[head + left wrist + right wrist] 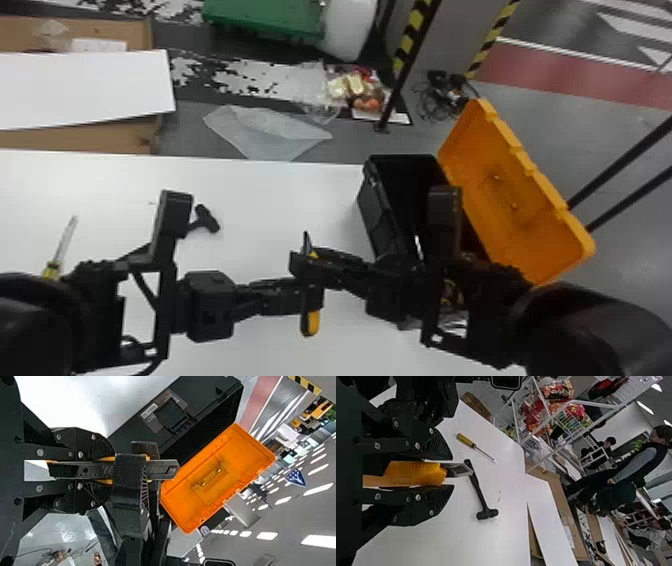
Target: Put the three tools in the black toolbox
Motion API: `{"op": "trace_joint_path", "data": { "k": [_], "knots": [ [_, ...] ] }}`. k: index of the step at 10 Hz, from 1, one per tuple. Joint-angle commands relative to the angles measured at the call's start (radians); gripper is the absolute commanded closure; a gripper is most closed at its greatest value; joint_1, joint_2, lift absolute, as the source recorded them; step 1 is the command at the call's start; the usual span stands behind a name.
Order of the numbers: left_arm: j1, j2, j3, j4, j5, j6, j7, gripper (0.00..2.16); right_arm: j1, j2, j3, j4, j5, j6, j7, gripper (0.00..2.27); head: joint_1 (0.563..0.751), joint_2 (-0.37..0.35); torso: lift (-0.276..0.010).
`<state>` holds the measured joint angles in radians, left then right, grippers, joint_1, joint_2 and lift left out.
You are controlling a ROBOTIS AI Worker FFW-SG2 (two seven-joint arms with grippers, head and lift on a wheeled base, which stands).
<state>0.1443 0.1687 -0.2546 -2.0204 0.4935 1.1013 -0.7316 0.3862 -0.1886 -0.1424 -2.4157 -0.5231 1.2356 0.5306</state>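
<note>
At the middle of the table in the head view, a yellow-and-black utility knife point(311, 322) is held between my left gripper point(306, 296) and my right gripper point(309, 267). The left wrist view has the left gripper point(113, 470) closed on the knife point(79, 470), the other gripper crossing beyond. In the right wrist view, the right gripper point(453, 473) clasps its yellow body point(415, 473). A black hammer point(206, 218) lies partly behind the left arm, and a yellow-handled screwdriver point(64, 242) farther left. The black toolbox point(375, 212) stands open at right, partly covered by the right arm.
The toolbox's orange lid point(520, 200) leans out beyond the right side of the white table point(250, 200). Past the table's far edge are a plastic sheet point(265, 130) on the floor and a white board point(85, 90) over cardboard. A striped post point(412, 45) rises behind.
</note>
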Motion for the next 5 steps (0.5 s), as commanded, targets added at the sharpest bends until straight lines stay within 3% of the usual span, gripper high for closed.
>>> {"op": "trace_joint_path", "data": {
  "k": [1, 5],
  "knots": [
    [0.001, 0.002, 0.001, 0.0, 0.0, -0.016, 0.0, 1.0, 0.002, 0.0, -0.003, 0.0, 0.0, 0.003, 0.0, 1.69, 0.695, -0.276, -0.055],
    [0.012, 0.002, 0.003, 0.0, 0.0, -0.044, 0.001, 1.0, 0.005, 0.0, -0.014, -0.002, -0.006, 0.0, -0.001, 1.77, 0.695, -0.279, -0.055]
  ]
}}
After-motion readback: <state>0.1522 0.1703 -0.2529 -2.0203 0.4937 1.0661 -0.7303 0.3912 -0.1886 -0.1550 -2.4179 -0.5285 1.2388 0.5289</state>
